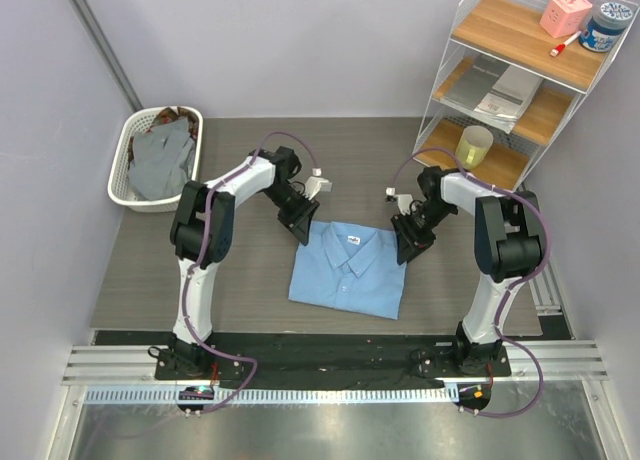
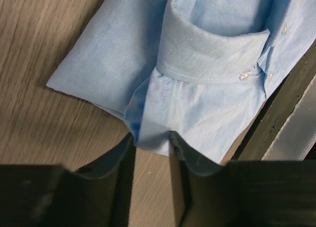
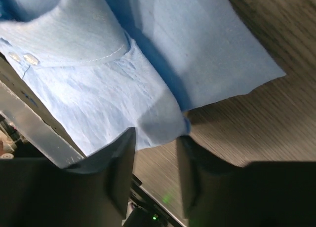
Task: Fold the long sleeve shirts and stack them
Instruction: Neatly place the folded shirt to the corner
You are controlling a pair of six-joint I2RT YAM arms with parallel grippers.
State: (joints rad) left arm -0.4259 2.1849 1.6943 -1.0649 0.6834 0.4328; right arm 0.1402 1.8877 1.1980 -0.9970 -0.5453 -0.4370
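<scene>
The light blue collared shirt (image 1: 350, 265) lies folded into a rectangle at the table's middle, collar toward the far side. My left gripper (image 1: 302, 230) is at its far left corner. In the left wrist view the jaws (image 2: 150, 140) are nearly shut, with a raised fold of the shirt (image 2: 197, 89) filling the gap between the tips. My right gripper (image 1: 405, 248) is at the far right corner, and its jaws (image 3: 155, 138) are still closing on a lump of the shirt (image 3: 98, 89). A grey shirt (image 1: 160, 160) and a bit of brown cloth (image 1: 172, 113) lie in the basket.
A white basket (image 1: 120, 180) stands at the table's far left. A wire shelf unit (image 1: 452, 80) stands at the far right, holding a yellow cup (image 1: 475, 142), papers, a pink box and a jar. The black rail (image 1: 330, 365) runs along the near edge.
</scene>
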